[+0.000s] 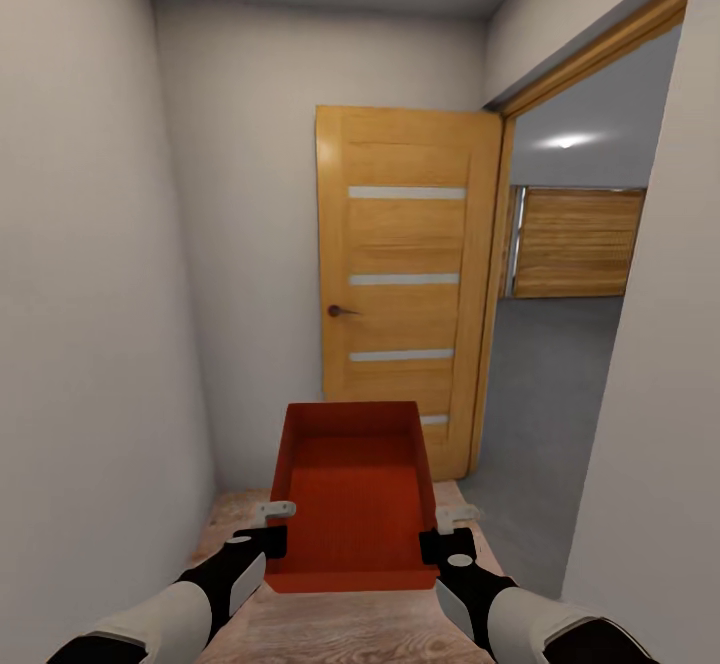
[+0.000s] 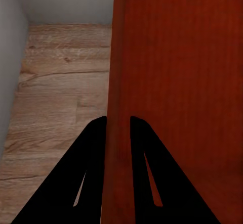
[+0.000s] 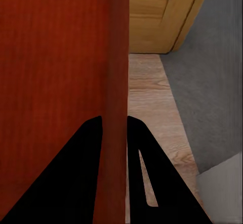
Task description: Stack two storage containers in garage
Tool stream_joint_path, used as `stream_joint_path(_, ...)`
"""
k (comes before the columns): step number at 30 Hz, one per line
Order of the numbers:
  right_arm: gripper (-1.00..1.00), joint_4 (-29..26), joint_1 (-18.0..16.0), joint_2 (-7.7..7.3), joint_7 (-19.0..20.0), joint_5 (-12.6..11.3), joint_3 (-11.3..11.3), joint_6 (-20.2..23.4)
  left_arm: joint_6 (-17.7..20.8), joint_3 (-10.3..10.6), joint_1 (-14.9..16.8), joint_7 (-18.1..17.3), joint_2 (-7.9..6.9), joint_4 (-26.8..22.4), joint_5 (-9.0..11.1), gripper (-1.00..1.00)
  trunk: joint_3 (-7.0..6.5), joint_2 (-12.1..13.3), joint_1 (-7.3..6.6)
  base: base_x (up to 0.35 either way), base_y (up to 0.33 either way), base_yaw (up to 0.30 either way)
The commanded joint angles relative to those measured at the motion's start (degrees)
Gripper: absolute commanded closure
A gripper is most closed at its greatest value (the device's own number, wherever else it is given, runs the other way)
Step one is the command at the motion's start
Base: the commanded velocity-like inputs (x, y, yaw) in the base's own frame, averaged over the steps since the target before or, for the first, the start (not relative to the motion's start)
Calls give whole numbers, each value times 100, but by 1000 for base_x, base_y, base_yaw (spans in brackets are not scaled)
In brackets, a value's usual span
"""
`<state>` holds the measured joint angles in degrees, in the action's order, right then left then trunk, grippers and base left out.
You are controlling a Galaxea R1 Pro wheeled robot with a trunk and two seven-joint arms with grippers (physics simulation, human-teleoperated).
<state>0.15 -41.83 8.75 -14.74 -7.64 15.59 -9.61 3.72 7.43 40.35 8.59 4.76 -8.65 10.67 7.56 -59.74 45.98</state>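
Head view has you in a narrow wood-floored hallway, carrying one storage container [image 1: 352, 489] out in front, held level between both arms. Your left gripper [image 1: 268, 526] pinches the container's left wall and your right gripper [image 1: 446, 532] pinches the right wall; each wrist view shows a wall clamped between the two fingers.

Keep both grips firm and the bin flat as you turn right through the doorway [image 1: 575, 274], onto the grey concrete floor [image 1: 540, 414] that appears to be the garage. What lies further inside is hard to make out.

Mind the open wooden door [image 1: 405, 284] straight ahead and the white wall corner [image 1: 650, 444] on your right; swing wide enough that the bin clears both.
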Motion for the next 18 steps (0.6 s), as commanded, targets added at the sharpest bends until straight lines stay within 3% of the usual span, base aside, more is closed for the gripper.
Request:
stream_joint_path(1, 100, 12, -1, 4, 15, -27, -223, 3, -29, -260, 5, 56, -512, -40, 5, 100, 8, -6, 1, 3, 0, -289)
stream_joint_path(18, 100, 12, -1, 4, 16, -27, -231, 3, -38, -260, 8, 56, -511, -57, 5, 100, 8, -6, 1, 0, 0, -269)
